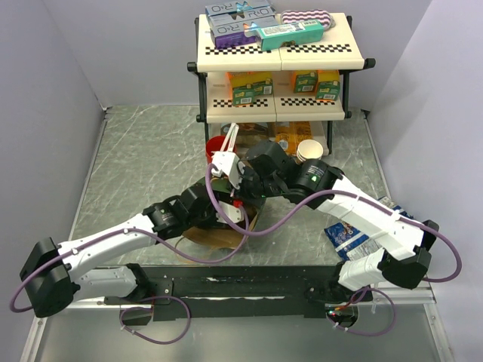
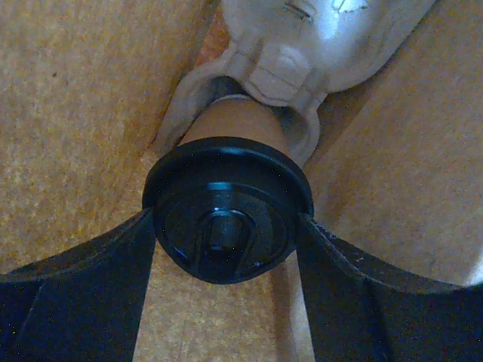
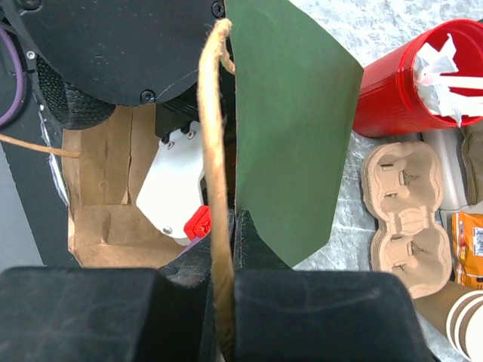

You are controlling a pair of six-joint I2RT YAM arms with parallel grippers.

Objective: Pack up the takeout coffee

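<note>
The takeout coffee [image 2: 229, 124], a brown paper cup with a black lid [image 2: 226, 197], lies inside the paper bag [image 2: 68, 113]. My left gripper [image 2: 226, 221] is shut on it, a dark finger pressed to each side of the lid. The cup's far end sits in a molded-pulp cup carrier [image 2: 302, 38] deeper in the bag. My right gripper [image 3: 235, 226] is shut on the bag's rim, pinching the twine handle [image 3: 213, 113] and the green outer wall [image 3: 294, 128]. From above, the brown bag [image 1: 215, 235] shows under both wrists; the cup is hidden there.
A red cup of stirrers [image 3: 411, 83] and a cardboard cup carrier [image 3: 404, 211] sit behind the bag. Pale stacked cups [image 1: 309, 151] stand before the shelf rack [image 1: 275, 68]. A blue snack packet [image 1: 355, 237] lies under the right arm.
</note>
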